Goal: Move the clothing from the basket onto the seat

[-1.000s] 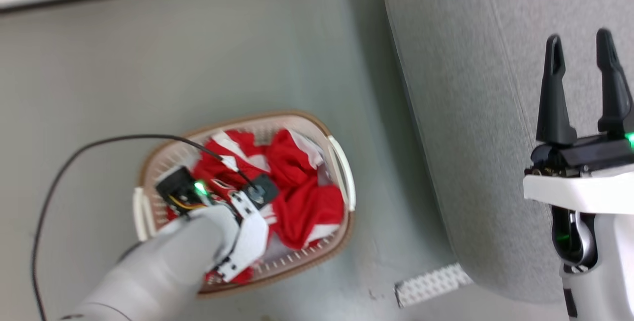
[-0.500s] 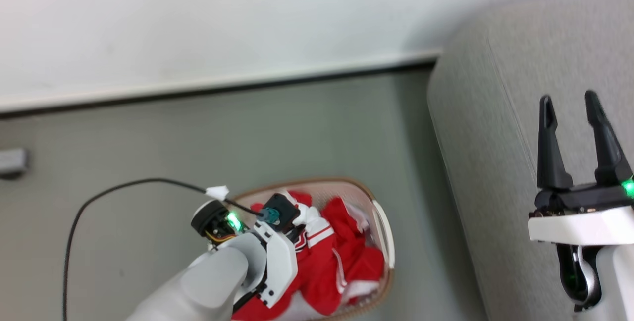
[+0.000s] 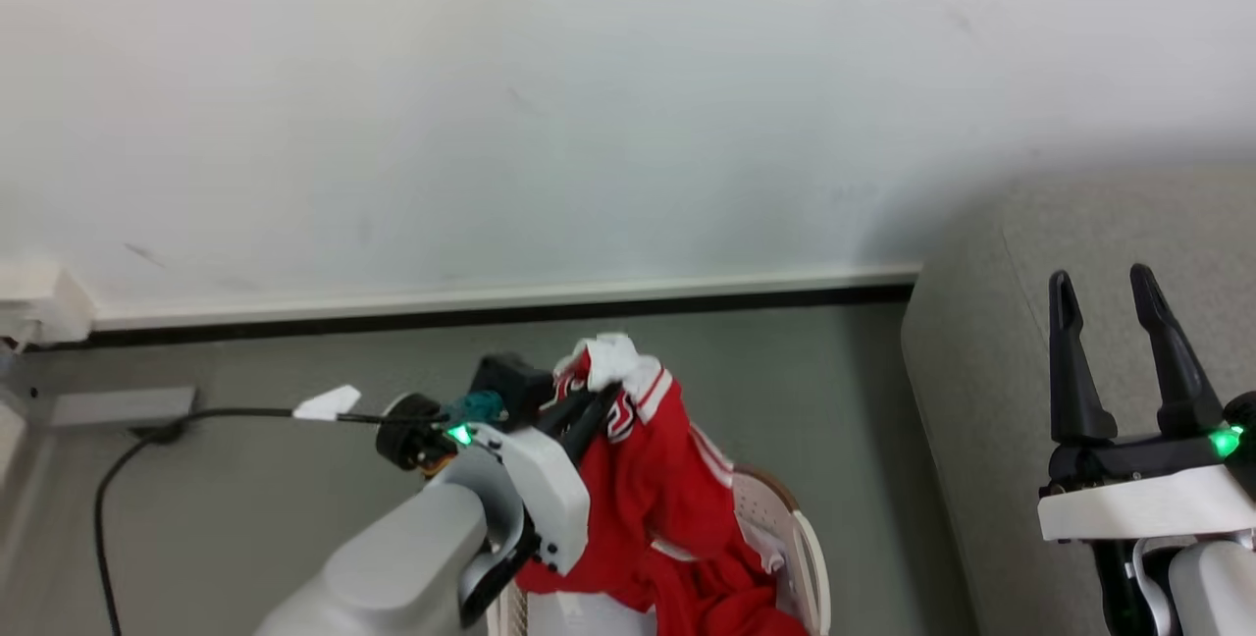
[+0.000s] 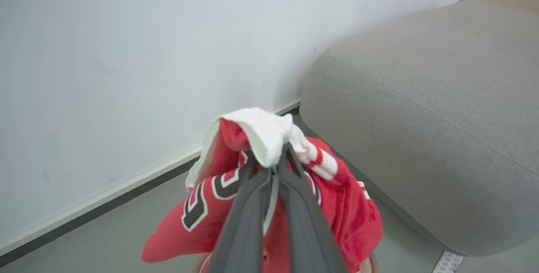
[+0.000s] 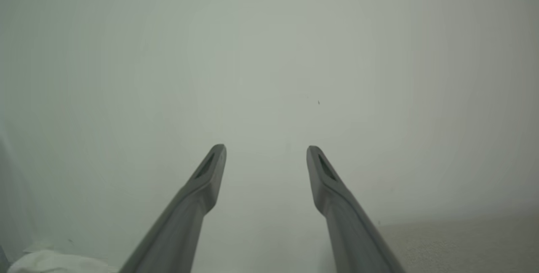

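White wall [image 3: 628, 106] behind, my left gripper [image 3: 594, 405] clamps the clothing [image 3: 667, 489] hanging above the basket [image 3: 810, 557], seat [image 3: 981, 400] not yet reached, right gripper [image 3: 1099, 283] wide and empty.

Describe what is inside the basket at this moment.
The red clothing, pinched in the shut left gripper, hangs down into the basket. The basket's floor is mostly covered by that fabric and the left forearm, but some white cloth there can still be seen.

A laundry basket [image 3: 760, 518] stands on the grey floor [image 3: 294, 361] just beside a grey sofa [image 3: 981, 420], a black cable [image 3: 98, 518] hanging from the left arm's wrist camera.
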